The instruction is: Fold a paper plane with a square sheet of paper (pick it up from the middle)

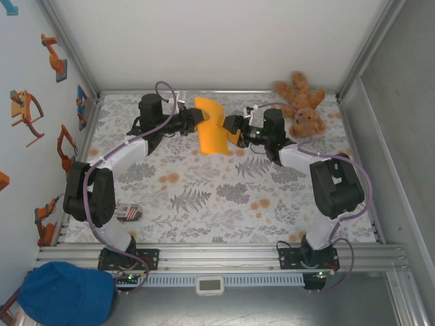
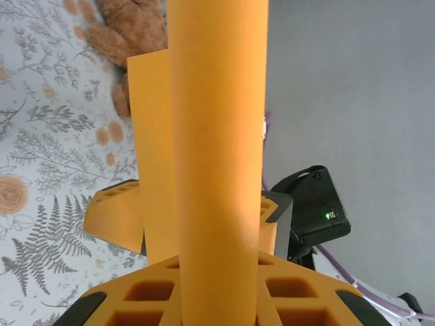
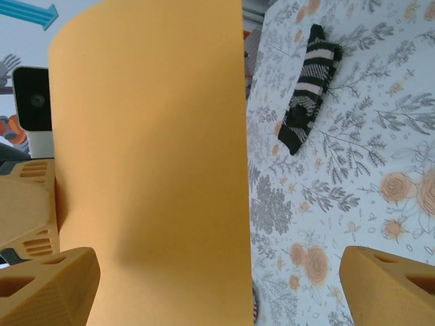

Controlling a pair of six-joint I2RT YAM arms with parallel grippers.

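Observation:
The orange-yellow square sheet of paper hangs curled above the table's far middle, between both grippers. My left gripper is shut on its left edge. In the left wrist view the sheet rises as a bowed strip straight out of the closed gripper. My right gripper faces it from the right and stands open. Its fingers are wide apart, and the sheet sits between them, close to the left one. No folded plane shape shows.
A brown teddy bear lies at the back right, just behind the right arm. The striped black-and-white sock lies near the left arm's base and shows again as the sock. A blue cap sits off the table's front left.

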